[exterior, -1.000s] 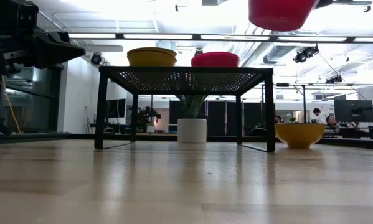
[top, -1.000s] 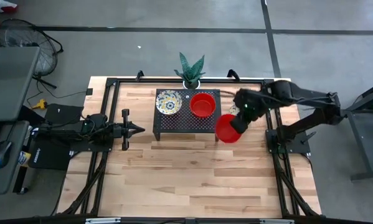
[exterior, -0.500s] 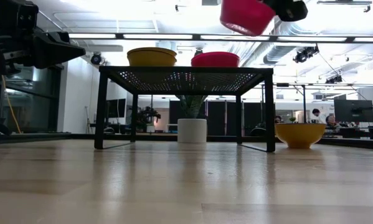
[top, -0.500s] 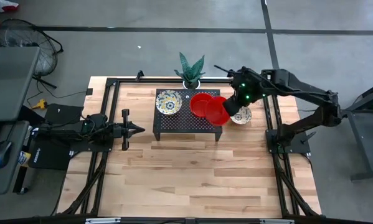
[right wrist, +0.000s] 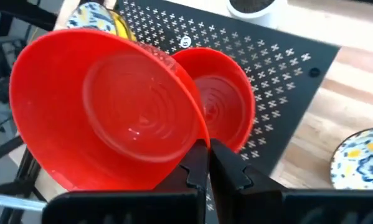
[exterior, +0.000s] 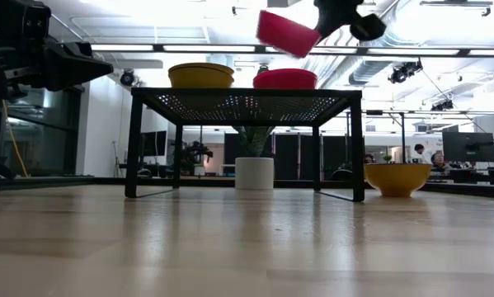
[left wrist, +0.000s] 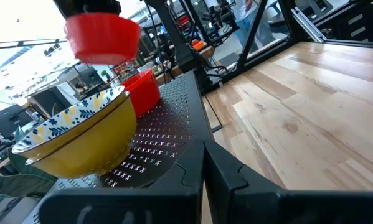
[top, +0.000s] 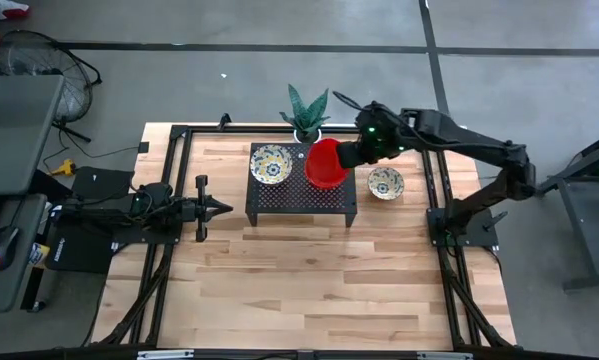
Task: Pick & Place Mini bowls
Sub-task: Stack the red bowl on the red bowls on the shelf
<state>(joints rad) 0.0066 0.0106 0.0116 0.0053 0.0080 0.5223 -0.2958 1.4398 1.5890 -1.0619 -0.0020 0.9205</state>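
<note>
My right gripper (right wrist: 206, 144) is shut on a plain red mini bowl (top: 324, 160), held tilted in the air above the black perforated stand (top: 279, 195). Right under it a second red bowl (right wrist: 222, 102) rests on its base on the stand. A cream-yellow patterned bowl (top: 270, 164) sits to the left of that one. Another patterned bowl (top: 385, 183) sits on the table right of the stand. My left gripper (top: 214, 208) is shut and waits left of the stand, touching nothing. My right gripper pinches the held red bowl by its rim (right wrist: 197, 138) between the two fingers, coming from the table's right side. The bowl is lifted clear and tipped (exterior: 286, 33), with its open side turned toward the gripper.
A white plant pot (top: 306, 129) with a green plant stands at the far edge behind the stand. The black frame rails (top: 169, 180) run along the table's sides. Bare wood (top: 309, 280) lies on the near half of the table.
My right gripper has carried the red bowl from beside the stand's right end toward the table's left and far side, over the red bowl on the stand. Meanwhile the held bowl has tipped from roughly level to clearly tilted. The gripper has stayed shut on it.
</note>
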